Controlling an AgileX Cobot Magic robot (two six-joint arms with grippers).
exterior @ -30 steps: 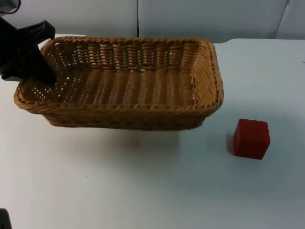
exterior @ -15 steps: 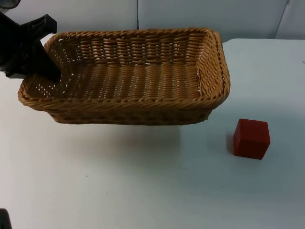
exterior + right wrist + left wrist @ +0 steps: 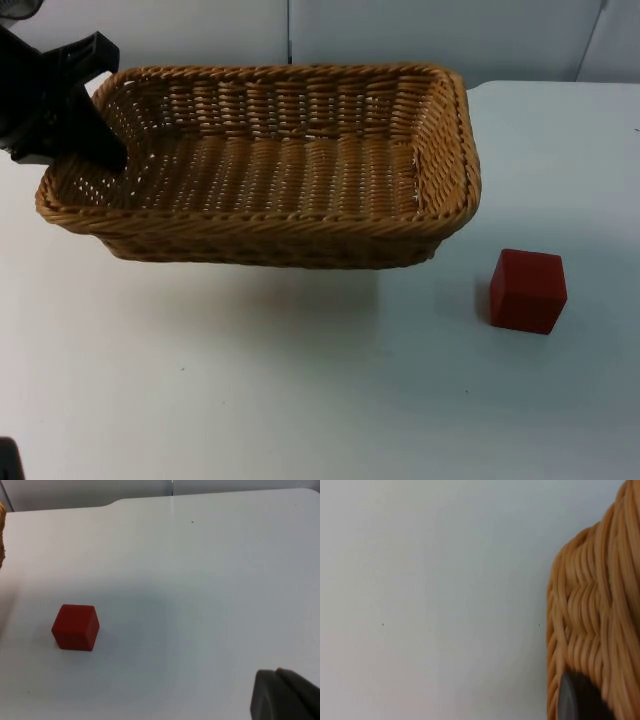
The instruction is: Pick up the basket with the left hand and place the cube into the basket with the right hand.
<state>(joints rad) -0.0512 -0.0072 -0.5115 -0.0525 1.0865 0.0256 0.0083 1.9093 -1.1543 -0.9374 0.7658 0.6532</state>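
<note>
Basket [image 3: 270,165] is the main thing at the left and middle of the top view: a long wicker one, woven in light brown, with its open side up and nothing inside it. It hangs above the white counter [image 3: 300,400], and a soft shadow lies on the counter under its near wall. Its left end is a little lower than its right end, so it is slightly tilted. At that left end the left gripper [image 3: 85,130] comes in from the upper corner, and its black jaws are clenched on the short wall of the basket, one finger inside and the other part outside the rim. In the left wrist view the woven rim [image 3: 592,630] is very close, and one black fingertip presses against the wicker, with bare counter beside it.

To the right of the basket, apart from it and nearer to the front edge, the red cube [image 3: 528,290] stands flat on the counter. It touches nothing. In the right wrist view the same cube [image 3: 75,627] stands alone on the white surface, well apart from the right gripper's black fingertip [image 3: 282,695]. The jaws of the right gripper are clenched. A grey wall [image 3: 430,35] closes the counter at the back.
</note>
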